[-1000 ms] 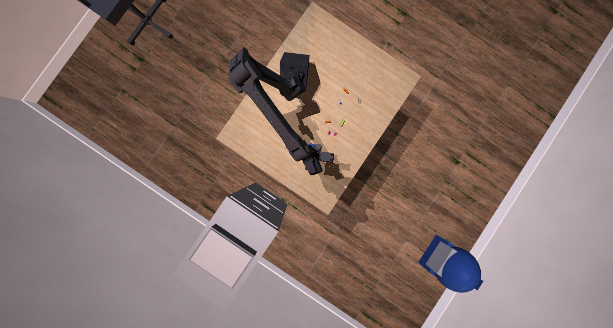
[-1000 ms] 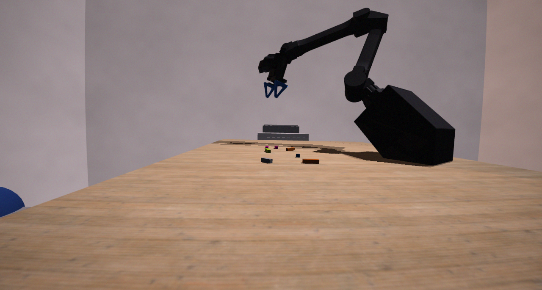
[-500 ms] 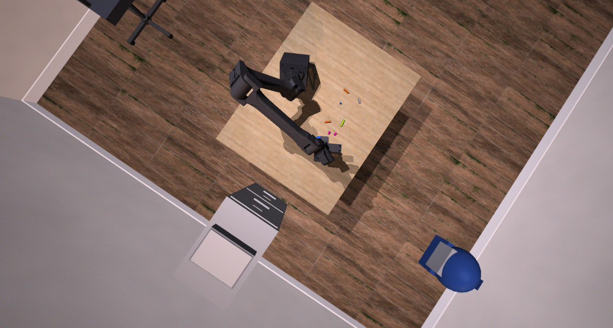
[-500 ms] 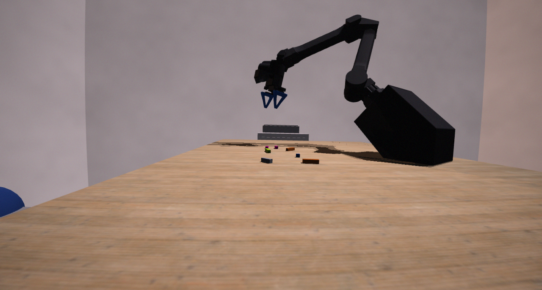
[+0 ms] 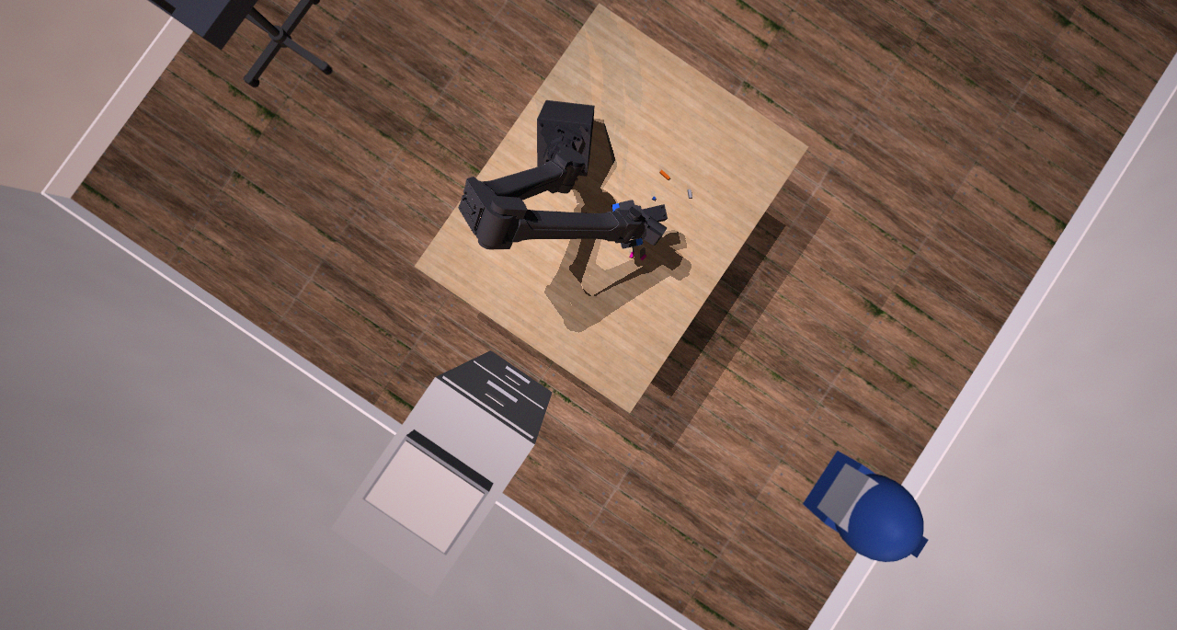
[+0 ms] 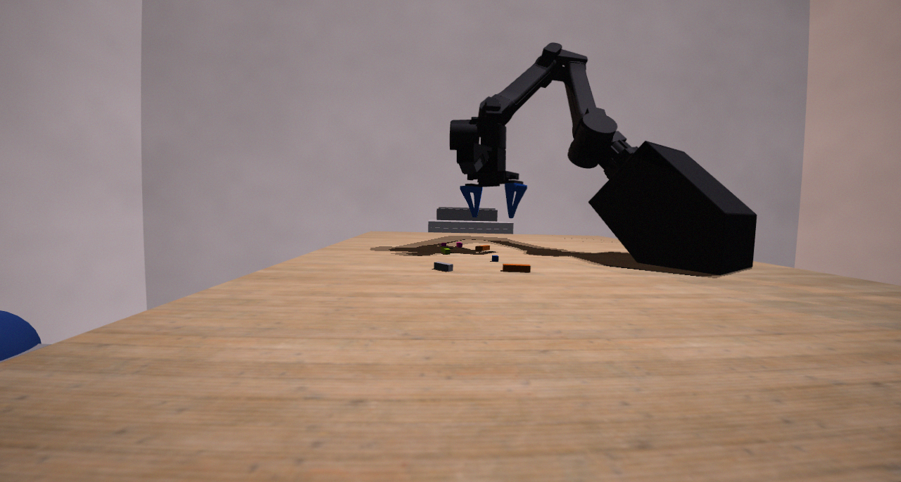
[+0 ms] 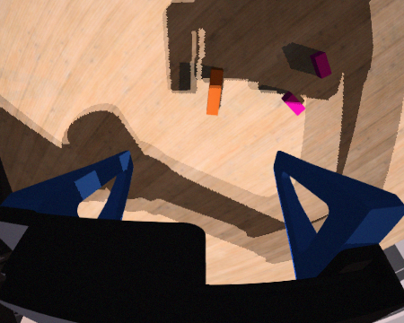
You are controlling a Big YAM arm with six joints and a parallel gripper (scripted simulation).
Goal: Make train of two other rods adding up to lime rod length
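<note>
My gripper is open and empty, well above the table near the far orange rod. In the wrist view that rod lies ahead of the fingertips, half in shadow. One magenta rod lies to its right there; another magenta rod lies beyond in shadow. The lime rod shows in the exterior view. The arm hides the lime and far orange rods in the top view. A blue rod lies apart.
A second orange rod and a grey rod lie apart from the rest, nearest the exterior camera. The arm's base stands on the table. The arm's shadow falls across the magenta rods.
</note>
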